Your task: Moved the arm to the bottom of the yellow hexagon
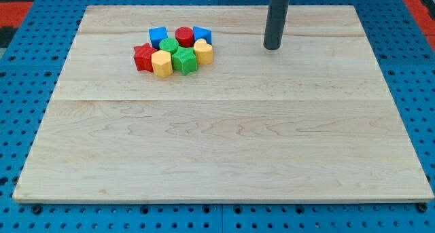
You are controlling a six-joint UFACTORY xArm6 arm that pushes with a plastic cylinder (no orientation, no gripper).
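the counter [224, 145] was seen as a pale wooden board with a fine lengthwise grain, laid on a blue perforated base [20, 90]. a tight cluster of small, smooth, plastic-looking blocks was located in the upper left part of the counter. from the view's left, the cluster was made up of a red star-shaped block [143, 57], the yellow hexagon [162, 64], a blue cube [158, 37], a green block [168, 45] of unclear shape, a green star-like block [184, 60], a red cylinder [183, 36], a yellow block [203, 51] with a rounded top, and a blue block [202, 35]. the yellow hexagon was found on the cluster's lower edge, touching the red star-shaped block and the green star-like block.

further right, my tip [272, 48] was observed as the blunt end of a dark, matt, straight rod, well apart from all blocks. no gripper was fitted, so no open or closed state could be reported. the yellow hexagon lay to the left of my tip and slightly lower in the view. it was judged that a leftward and slightly downward travel would be required, ending on bare wood just below the hexagon's lower face.
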